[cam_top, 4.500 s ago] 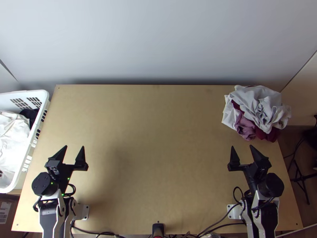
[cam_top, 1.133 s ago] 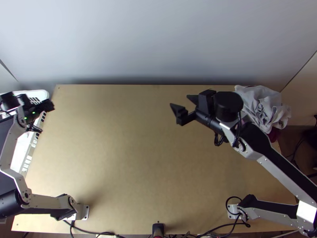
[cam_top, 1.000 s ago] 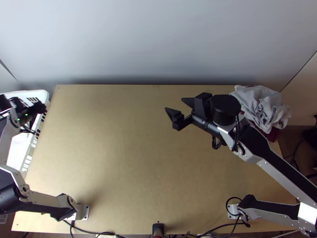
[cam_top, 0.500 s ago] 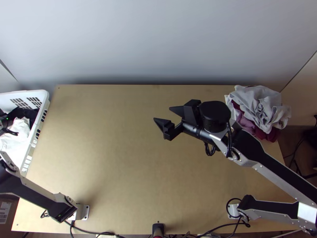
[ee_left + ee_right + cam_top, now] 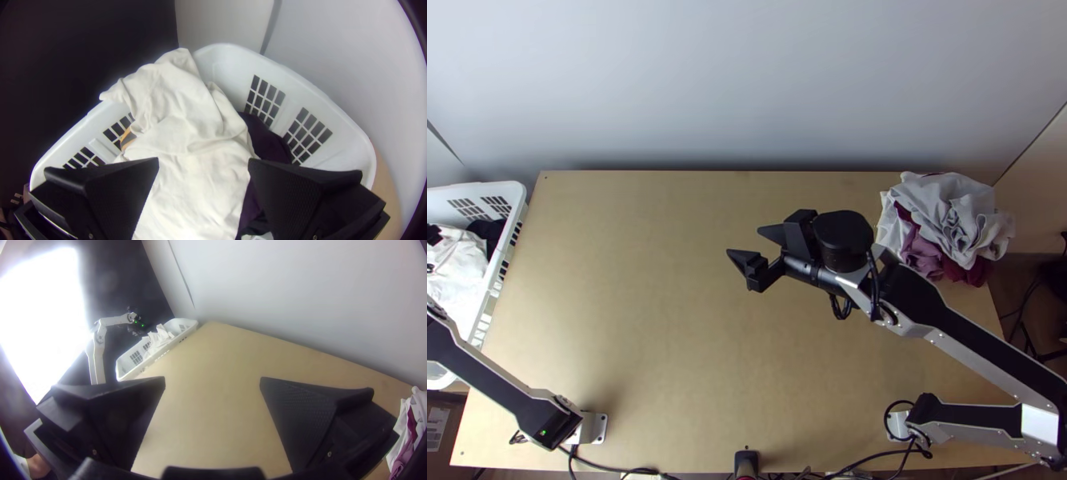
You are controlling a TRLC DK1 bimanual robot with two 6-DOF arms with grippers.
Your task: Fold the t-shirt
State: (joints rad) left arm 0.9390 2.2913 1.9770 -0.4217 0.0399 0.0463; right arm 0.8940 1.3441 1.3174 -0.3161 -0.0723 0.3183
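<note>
Soft light covers the light wooden table (image 5: 691, 320), faintly shadowed at its near left; the smooth pale grey wall (image 5: 747, 80) darkens toward its foot. In the right wrist view, blinding white glare (image 5: 44, 315) lies left of the table; both wrist views bend straight edges

White cloth (image 5: 191, 133) lies wrinkled in white basket (image 5: 229, 66), dark purple cloth (image 5: 269, 142) alongside.
</note>
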